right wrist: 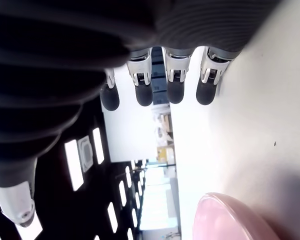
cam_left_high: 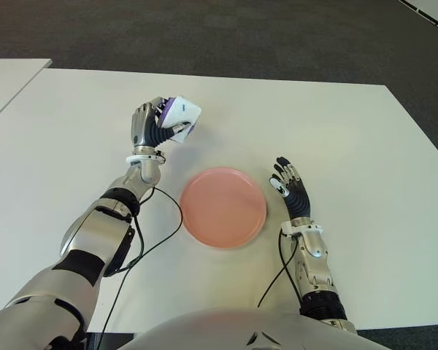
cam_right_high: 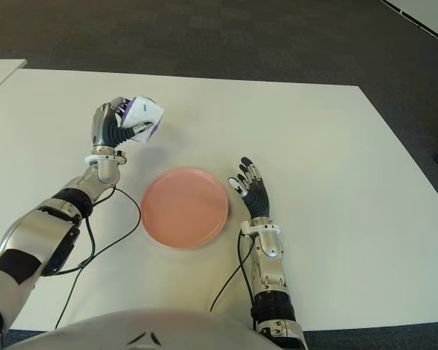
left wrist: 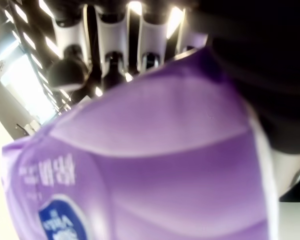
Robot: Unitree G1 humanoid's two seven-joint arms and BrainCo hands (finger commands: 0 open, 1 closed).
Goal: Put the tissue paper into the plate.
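while the left hand (cam_left_high: 152,127) shows in the upper left of the eye view with its fingers curled round the tissue paper (cam_left_high: 179,117), a white and purple pack, the pack appears lifted clear of the white table (cam_left_high: 336,131) and sits up and to the left of the pink plate (cam_left_high: 223,207), not over it. the left wrist view is filled by the purple wrapper pressed against the palm, with the fingers (left wrist: 110,47) closed over its far edge, so the grip looks firm. the right hand (cam_left_high: 292,188) shows just to the right of the plate, fingers stretched out and holding nothing; its wrist view shows the plate rim (right wrist: 235,217) close by. the plate holds nothing.

judging from this, the step in hand is the carry: the pack is picked up but not yet delivered. the next move calls for the left arm to swing the pack down and right toward frame centre until it is over the plate, then lower it and loosen the fingers so it lands inside the rim.
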